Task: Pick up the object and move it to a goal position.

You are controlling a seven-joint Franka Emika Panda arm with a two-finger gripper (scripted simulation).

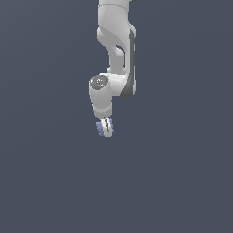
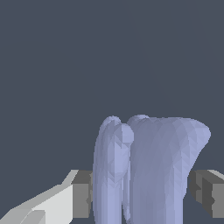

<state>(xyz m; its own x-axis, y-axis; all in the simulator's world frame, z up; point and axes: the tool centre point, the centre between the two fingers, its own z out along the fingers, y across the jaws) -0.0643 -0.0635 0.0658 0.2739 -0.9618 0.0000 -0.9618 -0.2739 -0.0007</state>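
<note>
Where grey pads (image 2: 81,194) clamp, pincer's (image 2: 142,192) ridged periwinkle lump (image 2: 148,170)

Exterior view distant; wrist view close; both show the object (image 1: 101,128) (image 2: 148,170).

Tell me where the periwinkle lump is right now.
The periwinkle lump sits between the fingers of the gripper near the exterior view's centre, at the arm's lower end; in the wrist view it fills the gap between both pads.

We see the pale periwinkle-blue object (image 2: 148,170) sitting between the two grey fingertips (image 2: 82,194) of the hand (image 2: 144,192), one pad against each of its sides. Its faceted surface rises in two rounded lobes beyond the fingertips. Behind it lies a plain dark slate-grey background.
</note>
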